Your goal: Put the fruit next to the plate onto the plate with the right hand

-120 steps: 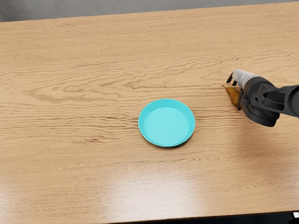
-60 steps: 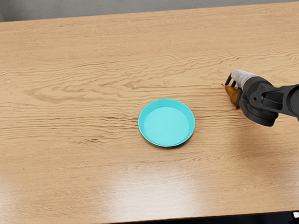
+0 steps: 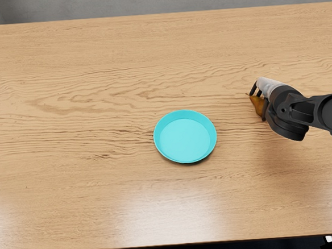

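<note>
Fruit at mid-right of frame, well apart from the plate at centre; we cannot tell whether it has left the bench. Right hand fingers curl around it. We judge the grasp made; carry and release remain.

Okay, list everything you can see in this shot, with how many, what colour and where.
table: one, light wood, fills most of the view.
plate: one, turquoise, at the table's middle, nothing on it.
fruit: one, yellow-brown, right of the plate and apart from it, mostly hidden by the hand.
background strip: one, grey, beyond the table's far edge.
right hand: one, dark with a pale part, its arm coming in from the right edge, fingers curled around the fruit.
left arm: not in view.
</note>
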